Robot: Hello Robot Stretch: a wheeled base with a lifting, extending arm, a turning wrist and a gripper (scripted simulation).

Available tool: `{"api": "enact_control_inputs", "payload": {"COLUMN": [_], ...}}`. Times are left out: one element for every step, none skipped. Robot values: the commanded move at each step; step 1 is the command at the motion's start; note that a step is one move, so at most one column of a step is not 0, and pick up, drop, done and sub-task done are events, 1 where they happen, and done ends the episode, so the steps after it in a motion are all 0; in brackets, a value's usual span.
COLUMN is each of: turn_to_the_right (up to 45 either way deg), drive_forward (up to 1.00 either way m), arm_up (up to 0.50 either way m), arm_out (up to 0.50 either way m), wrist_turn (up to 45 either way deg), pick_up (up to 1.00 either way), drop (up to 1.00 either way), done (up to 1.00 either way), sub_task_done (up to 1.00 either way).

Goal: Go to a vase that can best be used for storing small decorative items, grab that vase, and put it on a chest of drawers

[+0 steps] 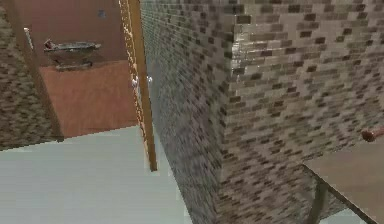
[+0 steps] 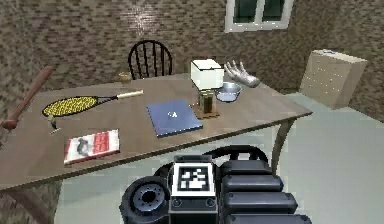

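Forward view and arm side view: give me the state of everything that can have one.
door, open
blue book, closed, flat on the table
chest of drawers, drawers shut
lamp, upright
tennis racket, lying flat on the table

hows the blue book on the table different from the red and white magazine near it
The flat blue book has a plain dark cover; the red and white magazine has a printed one. The blue book looks larger and lies near the table's middle; the magazine lies closer to the near edge, toward the arm side view's left. Both lie flat and closed on the wooden table.
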Motion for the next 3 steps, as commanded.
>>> {"api": "enact_control_inputs", "payload": {"turn_to_the_right": [-33.0, 0.0, -9.0], "drive_forward": [0.0, 1.0, 0.0], "arm_up": [0.0, 0.0, 0.0], "arm_out": [0.0, 0.0, 0.0], "wrist_turn": [0.0, 0.0, 0.0], "pick_up": [0.0, 0.0, 0.0], "drop": [0.0, 0.0, 0.0], "done": [0.0, 0.0, 0.0], "sub_task_done": [0.0, 0.0, 0.0]}}
